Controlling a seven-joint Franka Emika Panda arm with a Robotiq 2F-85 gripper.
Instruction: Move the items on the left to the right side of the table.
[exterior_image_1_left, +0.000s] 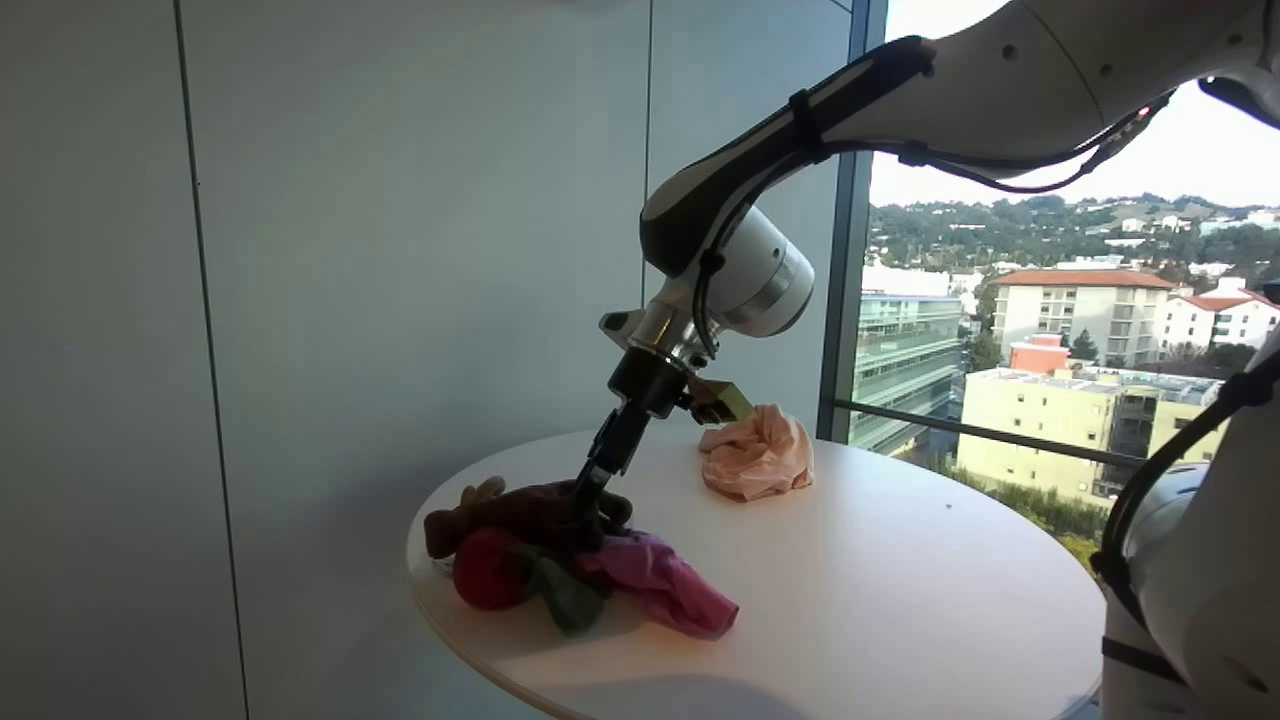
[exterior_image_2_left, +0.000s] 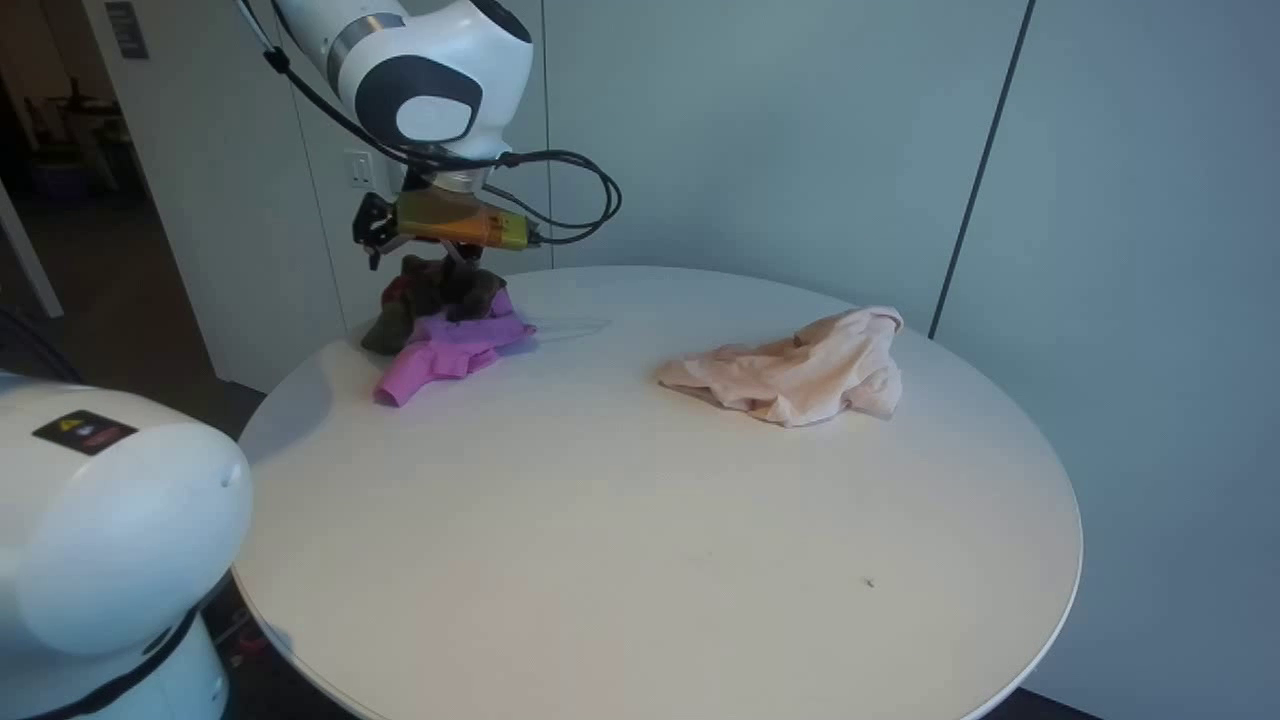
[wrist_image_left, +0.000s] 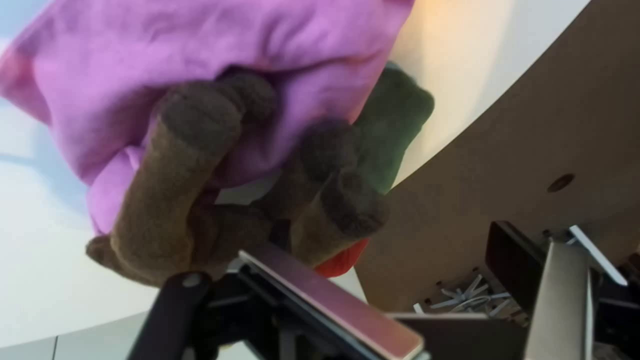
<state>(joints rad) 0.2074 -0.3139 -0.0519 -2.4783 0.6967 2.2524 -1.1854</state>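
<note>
At 9 o'clock on the table (exterior_image_1_left: 900, 560) in an exterior view, my gripper (exterior_image_1_left: 591, 508) stands parted at the brown plush toy (exterior_image_1_left: 515, 513); I'd straddle its body, close squarely, lift clear of the pink cloth (exterior_image_1_left: 662, 586).

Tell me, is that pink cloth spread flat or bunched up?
Bunched up. In both exterior views the pink cloth lies rumpled, not flat, and the wrist view shows creases in it.

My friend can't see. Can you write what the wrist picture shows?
An open gripper at the bottom is near a brown stuffed toy that overlaps a pinkish-purple cloth on a white table. A green thing and a red thing peek out.
</note>
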